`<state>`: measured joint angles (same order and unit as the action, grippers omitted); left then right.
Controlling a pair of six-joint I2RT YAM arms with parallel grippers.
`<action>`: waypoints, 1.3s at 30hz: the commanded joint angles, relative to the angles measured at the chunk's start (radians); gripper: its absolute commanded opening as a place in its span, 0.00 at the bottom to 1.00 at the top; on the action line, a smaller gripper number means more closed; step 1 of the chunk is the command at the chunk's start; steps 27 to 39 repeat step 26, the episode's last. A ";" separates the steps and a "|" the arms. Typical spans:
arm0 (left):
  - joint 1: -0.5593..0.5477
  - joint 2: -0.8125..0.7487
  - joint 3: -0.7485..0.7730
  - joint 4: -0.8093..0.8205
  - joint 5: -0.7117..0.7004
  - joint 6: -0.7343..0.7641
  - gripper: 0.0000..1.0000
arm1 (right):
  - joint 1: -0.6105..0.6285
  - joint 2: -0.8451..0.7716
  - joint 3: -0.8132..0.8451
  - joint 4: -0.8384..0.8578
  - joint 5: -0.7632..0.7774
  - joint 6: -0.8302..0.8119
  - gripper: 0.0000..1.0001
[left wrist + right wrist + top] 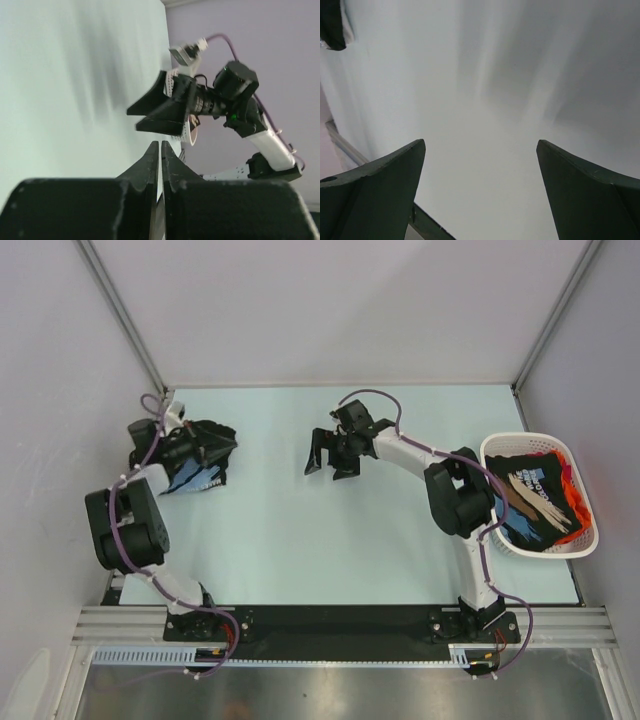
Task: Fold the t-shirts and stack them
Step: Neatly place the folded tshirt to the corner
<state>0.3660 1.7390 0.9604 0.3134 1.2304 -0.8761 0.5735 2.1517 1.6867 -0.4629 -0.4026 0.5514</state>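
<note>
Careful, your left gripper (160,145), pressed nearly together beside the bunched t-shirt (195,478), could drag it askew; your right gripper (480,143) hangs spread, empty.

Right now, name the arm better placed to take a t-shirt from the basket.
Right. The right gripper is open and empty, its arm based beside the basket of t-shirts. The left gripper is shut over the dark pile at the far left.

We see two groups. At the far left of the table (300,540) is a compact pile: black tee (212,443) on top, its white-and-blue print showing at its near-left edge. In the white basket (520,440) on the right, a dark printed tee (530,502) lies crumpled on top, with an orange tee (575,502) bunched along the right wall.
</note>
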 commanded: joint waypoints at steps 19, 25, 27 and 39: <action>-0.437 -0.455 0.302 -0.771 -0.953 0.595 1.00 | -0.239 -0.809 -0.245 -0.118 0.715 -0.245 1.00; -0.434 -0.535 0.273 -0.780 -0.951 0.629 1.00 | -0.262 -0.972 -0.389 -0.066 0.737 -0.284 1.00; -0.435 -0.538 0.279 -0.778 -0.963 0.628 1.00 | -0.265 -0.983 -0.392 -0.066 0.739 -0.286 1.00; -0.435 -0.538 0.279 -0.778 -0.963 0.628 1.00 | -0.265 -0.983 -0.392 -0.066 0.739 -0.286 1.00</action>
